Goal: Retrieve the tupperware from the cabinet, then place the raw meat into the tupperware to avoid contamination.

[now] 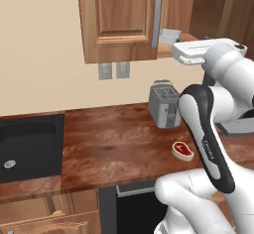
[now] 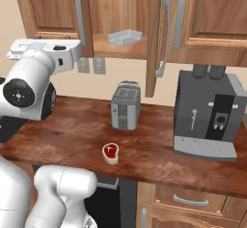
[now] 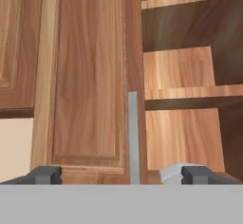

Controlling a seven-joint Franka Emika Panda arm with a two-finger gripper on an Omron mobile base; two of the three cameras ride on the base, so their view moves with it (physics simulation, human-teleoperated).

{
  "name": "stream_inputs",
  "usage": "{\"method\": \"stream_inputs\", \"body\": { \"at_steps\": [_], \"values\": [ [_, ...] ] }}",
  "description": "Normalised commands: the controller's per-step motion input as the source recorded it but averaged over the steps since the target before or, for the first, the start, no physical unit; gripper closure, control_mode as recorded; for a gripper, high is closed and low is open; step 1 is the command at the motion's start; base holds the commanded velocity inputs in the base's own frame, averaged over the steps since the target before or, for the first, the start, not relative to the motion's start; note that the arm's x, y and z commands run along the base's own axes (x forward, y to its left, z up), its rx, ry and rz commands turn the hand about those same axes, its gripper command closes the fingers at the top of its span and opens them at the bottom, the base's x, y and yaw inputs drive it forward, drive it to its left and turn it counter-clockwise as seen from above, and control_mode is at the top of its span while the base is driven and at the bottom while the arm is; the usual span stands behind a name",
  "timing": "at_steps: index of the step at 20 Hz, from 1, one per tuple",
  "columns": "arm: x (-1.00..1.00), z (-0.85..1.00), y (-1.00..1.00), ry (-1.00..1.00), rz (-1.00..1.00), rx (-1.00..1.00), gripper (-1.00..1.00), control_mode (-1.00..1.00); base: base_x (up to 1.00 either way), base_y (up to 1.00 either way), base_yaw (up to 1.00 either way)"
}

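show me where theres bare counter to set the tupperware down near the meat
Bare counter lies between the sink and the raw meat, and between the meat and the coffee machine. Behind the meat it is crowded by the toaster.

Closed cabinet door (image 3: pixel 90 85) and handle (image 3: pixel 133 137) block the left; shelf opening (image 3: pixel 190 104) free.

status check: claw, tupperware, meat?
Claw open, empty, raised facing the cabinet. Tupperware on open cabinet shelf, untouched. Meat on counter before toaster. Left door's edge near the path.
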Motion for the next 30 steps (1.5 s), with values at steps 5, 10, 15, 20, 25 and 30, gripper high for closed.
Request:
{"method": "stream_inputs", "body": {
  "at_steps": [5, 10, 15, 20, 25, 30],
  "values": [
    [0.17, -0.01, 0.04, -0.12, 0.00, -0.04, -1.00, -1.00, 0.00, 0.00, 0.00],
    [0.20, 0.00, 0.03, -0.06, 0.00, -0.05, -1.00, -1.00, 0.00, 0.00, 0.00],
    [0.26, 0.00, 0.01, 0.00, 0.00, -0.05, -1.00, -1.00, 0.00, 0.00, 0.00],
    [0.32, 0.00, 0.00, 0.00, -0.01, -0.03, -1.00, -1.00, 0.00, 0.00, 0.00],
    [0.33, 0.00, 0.01, 0.00, -0.01, 0.00, -1.00, -1.00, 0.00, 0.00, 0.00],
    [0.29, 0.00, 0.05, 0.00, -0.01, 0.00, -1.00, -1.00, 0.00, 0.00, 0.00]
  ]
}}
